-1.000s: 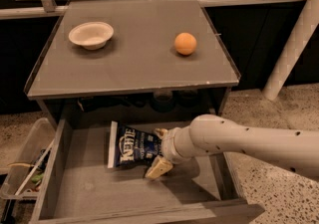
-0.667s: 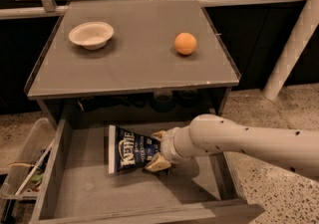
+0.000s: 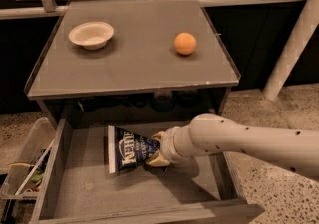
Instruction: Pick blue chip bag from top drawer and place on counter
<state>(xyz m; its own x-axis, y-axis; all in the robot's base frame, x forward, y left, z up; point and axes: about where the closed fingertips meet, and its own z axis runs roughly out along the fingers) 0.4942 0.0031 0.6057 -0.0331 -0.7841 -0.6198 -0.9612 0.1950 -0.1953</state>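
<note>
The blue chip bag (image 3: 127, 149) is dark navy with white lettering and a white strip at its left end. It is inside the open top drawer (image 3: 84, 193), tilted. My gripper (image 3: 156, 150) comes in from the right on a white arm and is shut on the bag's right end, its tan fingers (image 3: 157, 160) above and below the bag's corner. The grey counter (image 3: 134, 63) lies above and behind the drawer.
A pale bowl (image 3: 91, 35) sits on the counter's left side and an orange (image 3: 185, 43) on its right. A clear plastic bin (image 3: 22, 168) with clutter stands left of the drawer. A white post (image 3: 291, 49) leans at the right.
The gripper has closed on the bag's right end; the bag has stayed in about the same place in the drawer.
</note>
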